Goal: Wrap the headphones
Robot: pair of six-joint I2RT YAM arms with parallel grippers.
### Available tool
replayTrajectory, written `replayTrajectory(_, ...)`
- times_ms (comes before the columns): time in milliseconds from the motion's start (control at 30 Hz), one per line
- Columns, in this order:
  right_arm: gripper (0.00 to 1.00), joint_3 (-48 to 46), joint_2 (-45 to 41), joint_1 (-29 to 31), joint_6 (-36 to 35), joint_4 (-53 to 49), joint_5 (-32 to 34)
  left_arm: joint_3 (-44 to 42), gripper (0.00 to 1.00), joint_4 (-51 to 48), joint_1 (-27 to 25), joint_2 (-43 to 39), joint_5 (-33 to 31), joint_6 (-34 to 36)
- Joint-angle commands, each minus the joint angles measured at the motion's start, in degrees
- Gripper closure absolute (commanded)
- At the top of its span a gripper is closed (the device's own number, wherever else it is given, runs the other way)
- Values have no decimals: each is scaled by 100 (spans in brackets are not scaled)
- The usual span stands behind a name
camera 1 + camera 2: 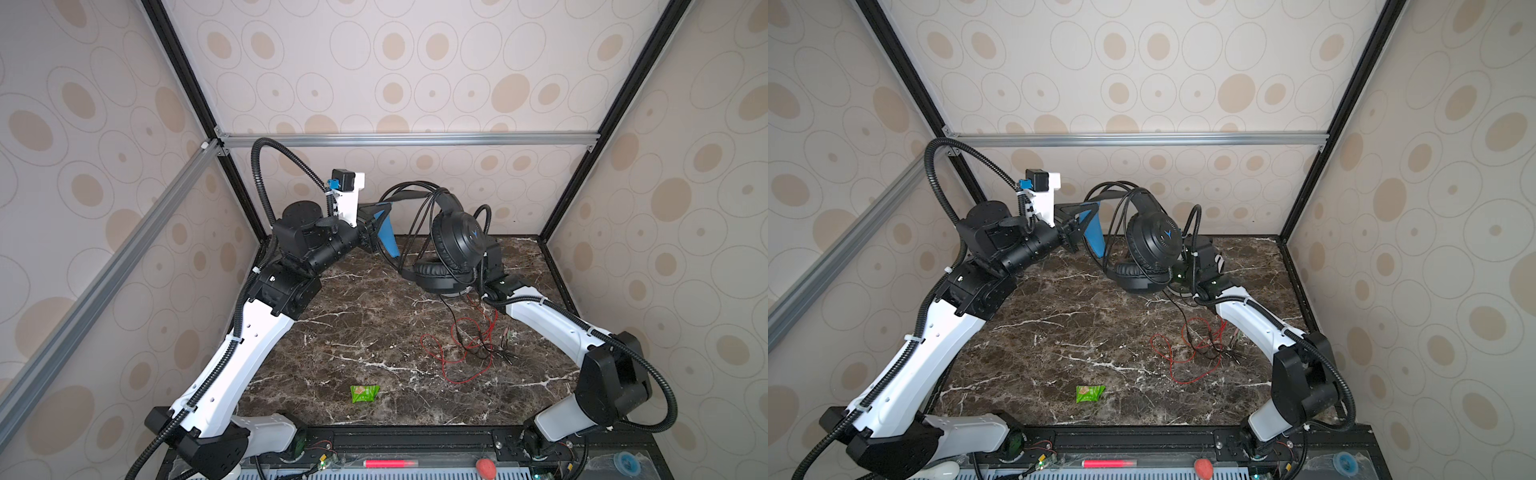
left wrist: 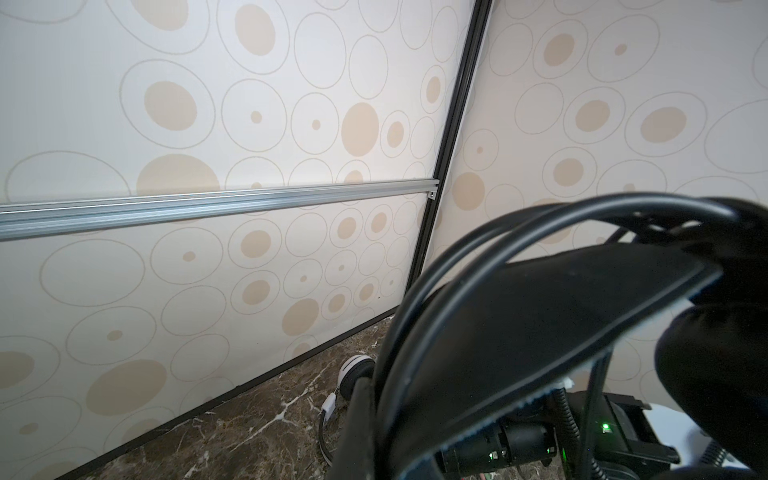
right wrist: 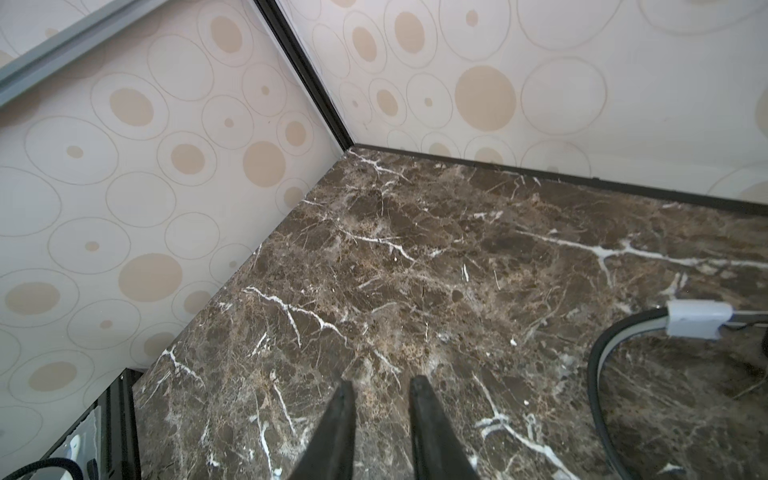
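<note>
While your left gripper point(image 1: 372, 239) is clamped tight on the blue-lined band of the black plastic over-ear headset point(image 1: 457, 239), holding it up off the dark marble table point(image 1: 353, 332) with its thin black cable point(image 1: 417, 232) already looped over the band, the loose end is what matters. That tail drops straight below the headset and trails toward you. There it crosses the thin red cable point(image 1: 471, 345) of the white headset with black cushions point(image 2: 353, 372), which lies on the table beneath and just behind the black one.

Your right gripper point(image 3: 382, 384) sits just behind the black headset's right side, jaws a little apart with nothing between them, aimed at bare marble. I'd judge it the nearer arm, but it must swing round toward you to meet the tail.
</note>
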Motion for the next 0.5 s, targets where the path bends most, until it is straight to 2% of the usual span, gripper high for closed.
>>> replayTrajectory(0,77,-190,26,6,101,255,-98,333,100,595,18,-153,-212,-432)
replayTrajectory(233,82,-565,33,11,174,315,-171,181,100,665,33,-342,-1128,-761)
replayTrajectory(467,98,-795,51,33,214,279,-156,146,100,657,126,-409,-1918,-1110)
